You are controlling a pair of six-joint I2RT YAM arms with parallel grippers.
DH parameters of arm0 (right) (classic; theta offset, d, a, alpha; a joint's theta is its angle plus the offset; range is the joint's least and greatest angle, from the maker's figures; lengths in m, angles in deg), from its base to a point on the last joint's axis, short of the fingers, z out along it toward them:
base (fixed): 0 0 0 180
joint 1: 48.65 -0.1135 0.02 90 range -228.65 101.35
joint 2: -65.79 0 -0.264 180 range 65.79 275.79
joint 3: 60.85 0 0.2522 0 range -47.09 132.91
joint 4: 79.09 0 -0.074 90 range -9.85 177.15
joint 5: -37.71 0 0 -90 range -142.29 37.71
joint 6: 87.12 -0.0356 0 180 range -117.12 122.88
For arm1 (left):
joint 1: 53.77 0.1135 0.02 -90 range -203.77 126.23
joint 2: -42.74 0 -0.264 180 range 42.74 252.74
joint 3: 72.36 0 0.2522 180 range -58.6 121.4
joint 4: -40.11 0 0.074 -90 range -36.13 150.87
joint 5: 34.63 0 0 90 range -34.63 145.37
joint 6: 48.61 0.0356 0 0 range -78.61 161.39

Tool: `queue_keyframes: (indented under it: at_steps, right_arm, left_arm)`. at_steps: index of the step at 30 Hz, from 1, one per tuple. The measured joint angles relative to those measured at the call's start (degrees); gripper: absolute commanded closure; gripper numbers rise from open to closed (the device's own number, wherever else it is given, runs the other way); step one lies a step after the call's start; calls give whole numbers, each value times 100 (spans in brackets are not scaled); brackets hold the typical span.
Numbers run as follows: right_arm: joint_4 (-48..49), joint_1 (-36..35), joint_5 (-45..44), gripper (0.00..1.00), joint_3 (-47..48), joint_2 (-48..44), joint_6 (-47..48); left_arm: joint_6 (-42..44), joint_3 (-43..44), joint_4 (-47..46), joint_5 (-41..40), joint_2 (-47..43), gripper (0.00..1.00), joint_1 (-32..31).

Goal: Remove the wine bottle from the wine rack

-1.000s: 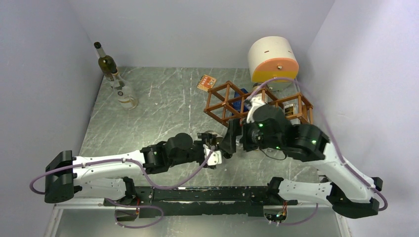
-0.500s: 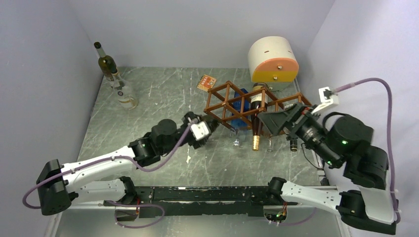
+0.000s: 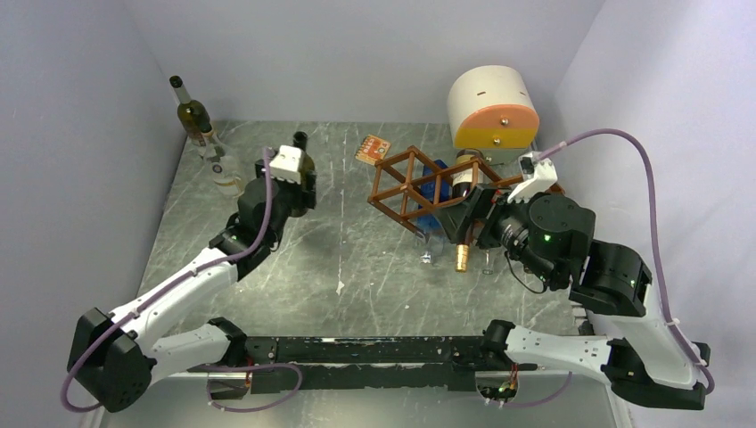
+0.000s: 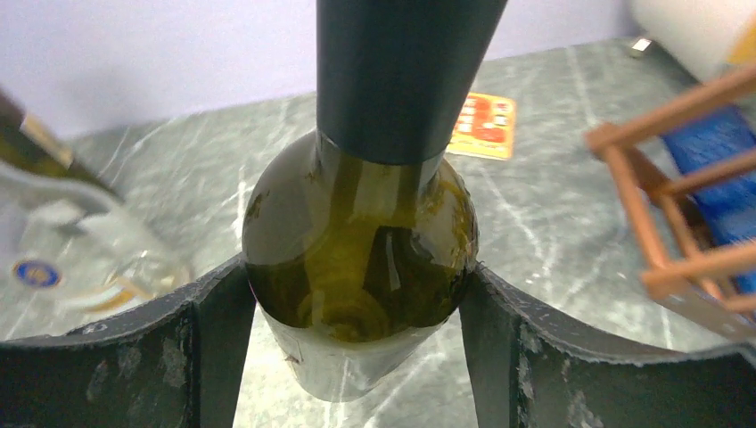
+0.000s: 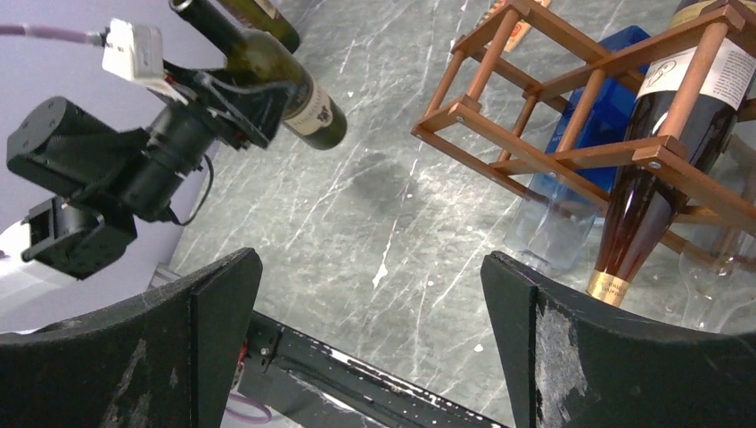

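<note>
Fingers (image 4: 214, 348) of our left gripper (image 4: 357, 303) pinch the green wine bottle (image 5: 294, 89) at its shoulder, tilted above the table (image 3: 357, 241) well left of the wine rack (image 5: 653, 150), while our right gripper (image 5: 367, 259) gapes wide near that rack.

No text can be read anywhere. Green bottle (image 5: 267, 76): pale label with a dark emblem, print too small. Dark bottle (image 5: 664, 169) in the wine rack (image 5: 657, 150): white label with faint lines of print, illegible; the gold band at its neck has tiny marks, unreadable. Orange card (image 4: 481, 125) on the table: rows of dark and white print, blurred. Clear bottle (image 4: 53, 259): round blue emblem, no letters legible.
</note>
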Motion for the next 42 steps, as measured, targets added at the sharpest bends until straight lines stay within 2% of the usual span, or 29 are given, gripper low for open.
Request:
queue_keyframes:
  at_steps: [7,17,42]
  right_arm:
    - [149,-2,-15,0,-234,-9,76]
    - [293,-2,-13,0,-398,-247,101]
    - [354,-2,46,0,-610,-345,11]
  left_arm:
    - [-905,-122,0,-216,4,93,1239]
    - [-1449,-492,-306,-184,232,93,2426]
    - [-1508,-511,-402,94,837,93,2669]
